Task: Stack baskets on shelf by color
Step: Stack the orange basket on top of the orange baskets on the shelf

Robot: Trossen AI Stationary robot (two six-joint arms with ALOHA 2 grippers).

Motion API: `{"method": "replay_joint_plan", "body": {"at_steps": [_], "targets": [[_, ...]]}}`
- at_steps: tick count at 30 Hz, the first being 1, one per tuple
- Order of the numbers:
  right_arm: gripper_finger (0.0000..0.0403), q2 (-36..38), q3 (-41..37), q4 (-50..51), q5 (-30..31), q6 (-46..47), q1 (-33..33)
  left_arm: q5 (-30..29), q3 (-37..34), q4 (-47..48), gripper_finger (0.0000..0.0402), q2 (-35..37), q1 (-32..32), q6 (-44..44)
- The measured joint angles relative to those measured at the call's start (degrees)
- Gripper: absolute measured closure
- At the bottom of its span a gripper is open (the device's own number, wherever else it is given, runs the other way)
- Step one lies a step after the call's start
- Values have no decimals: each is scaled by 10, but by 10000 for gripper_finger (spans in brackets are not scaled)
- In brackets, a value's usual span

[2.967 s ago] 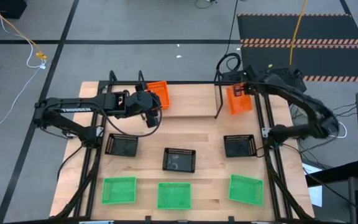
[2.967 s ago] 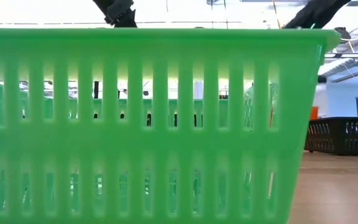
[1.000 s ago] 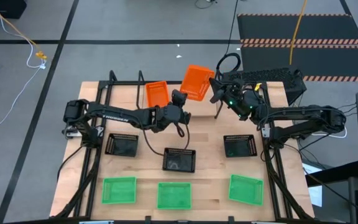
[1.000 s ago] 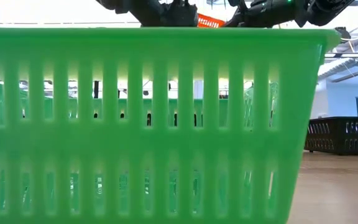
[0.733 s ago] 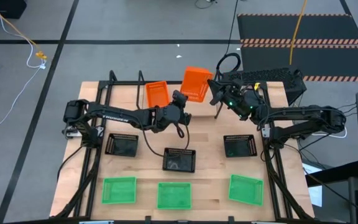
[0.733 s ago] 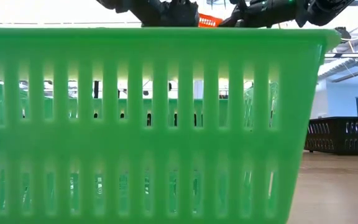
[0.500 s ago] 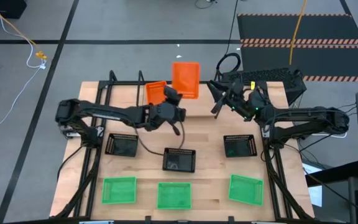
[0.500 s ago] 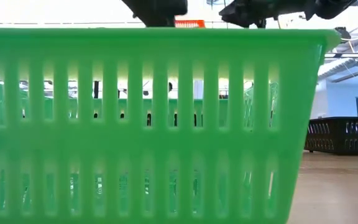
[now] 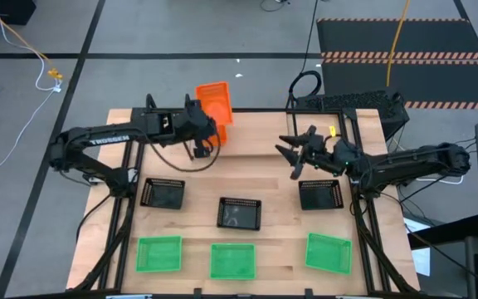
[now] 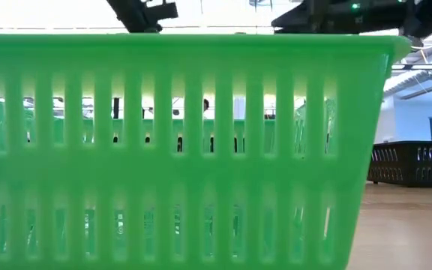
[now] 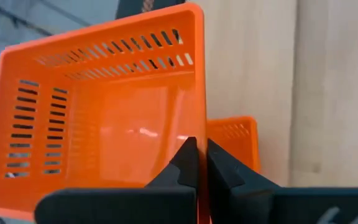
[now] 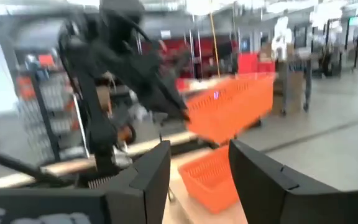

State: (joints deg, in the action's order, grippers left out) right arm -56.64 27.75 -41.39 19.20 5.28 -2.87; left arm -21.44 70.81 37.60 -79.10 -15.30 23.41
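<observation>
My counter (image 9: 272, 187) is a big wooden top with a black frame around it. At its back edge stands the shelf (image 9: 291, 124), made of thin black rods.

Along the front edge sit three green baskets (image 9: 159, 253) in a row. The middle one fills nearly all of the low view (image 10: 178, 150). Behind them sit three black baskets (image 9: 240, 213), also in a row, each apart from the others.

My left arm reaches over the back left part of the counter. My left tool (image 11: 197, 163) is clenched on the side wall of an orange basket (image 9: 214, 103). The two fingers (image 11: 185, 165) are almost together, with only the thin orange wall between them. The basket is up in the air and tilted, above the back left edge of the counter. Under it, at the back of the counter, lies a second orange basket (image 11: 232, 144), and I see only a part of it.

My right arm comes in from the right side. My right tool (image 9: 294, 154) hangs over the counter, behind the right black basket (image 9: 319, 195). Its fingers (image 12: 151, 177) are partly open and it holds nothing. It touches no basket. Past those fingers I see the left arm with the orange basket (image 12: 232, 106) in the air, and the other orange one (image 12: 210, 177) below it.
</observation>
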Motion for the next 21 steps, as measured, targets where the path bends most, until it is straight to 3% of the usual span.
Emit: {"method": "replay_joint_plan", "body": {"at_steps": [4, 9, 15, 21], "targets": [[247, 3, -40, -110, 0, -17, 0, 6, -34, 0, 396, -15, -9, -54], [247, 20, -52, -120, 1, -43, -1, 5, -104, -47, 396, -14, -5, -51], [248, 24, -52, -120, -2, -36, -1, 7, -129, -77, 396, -14, -6, -30], [248, 24, -52, -124, -3, -28, -1, 72, -124, -78, 395, -13, -11, -28]]}}
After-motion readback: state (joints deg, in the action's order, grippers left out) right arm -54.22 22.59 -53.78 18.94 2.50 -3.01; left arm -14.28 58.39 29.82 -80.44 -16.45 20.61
